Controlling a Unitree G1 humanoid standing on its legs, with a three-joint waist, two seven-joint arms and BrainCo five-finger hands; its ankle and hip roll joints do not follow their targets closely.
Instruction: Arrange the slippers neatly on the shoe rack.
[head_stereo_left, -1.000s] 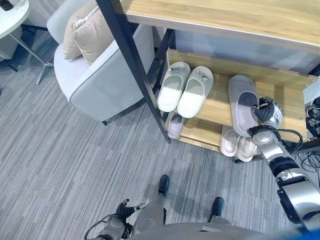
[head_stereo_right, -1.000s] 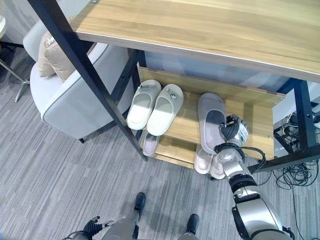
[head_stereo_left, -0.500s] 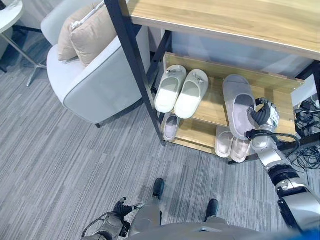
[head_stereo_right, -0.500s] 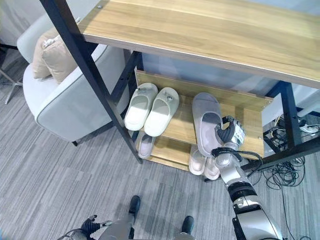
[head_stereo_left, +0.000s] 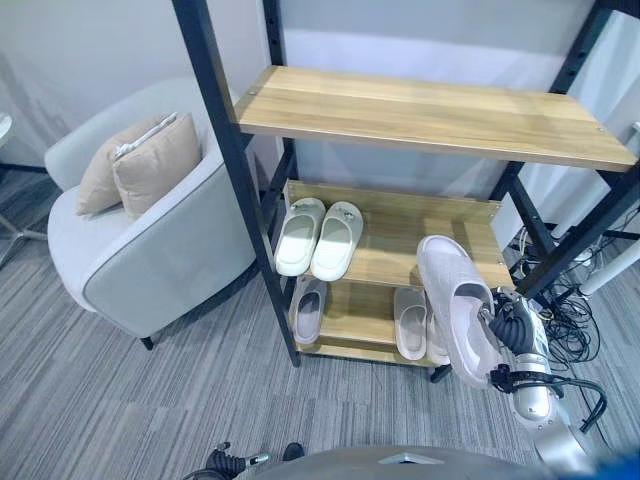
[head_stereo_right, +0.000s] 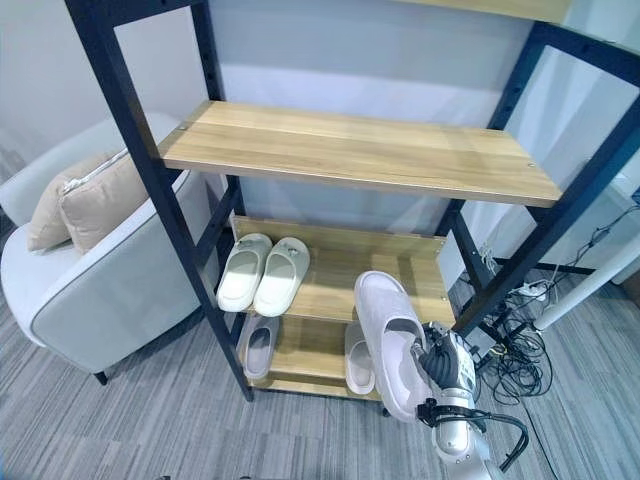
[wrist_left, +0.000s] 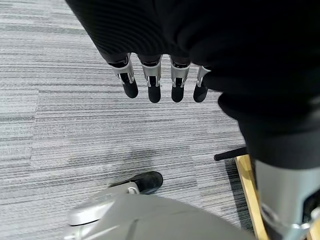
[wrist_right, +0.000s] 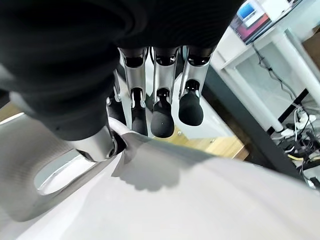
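Observation:
A pale grey slipper (head_stereo_left: 455, 305) hangs tilted in the air in front of the shoe rack's (head_stereo_left: 420, 215) right side, toe up. My right hand (head_stereo_left: 515, 325) is shut on it at its heel end. In the right wrist view the fingers (wrist_right: 162, 117) lie over the slipper's (wrist_right: 165, 195) upper and the thumb reaches into its opening. A white pair (head_stereo_left: 318, 235) sits side by side on the left of the middle shelf. On the bottom shelf lie one slipper (head_stereo_left: 308, 305) at the left and a pair (head_stereo_left: 410, 320) at the right. My left hand (wrist_left: 152, 82) hangs open above the carpet.
A grey armchair (head_stereo_left: 150, 250) with two beige cushions (head_stereo_left: 140, 165) stands left of the rack. The rack's black posts (head_stereo_left: 235, 190) frame the shelves, and the top shelf (head_stereo_left: 420, 110) is bare. Cables (head_stereo_left: 560, 330) lie on the floor at the right.
The camera has pulled back and up, so more of the rack shows. The grey slipper has come off the middle shelf and now hangs in my right hand before the rack.

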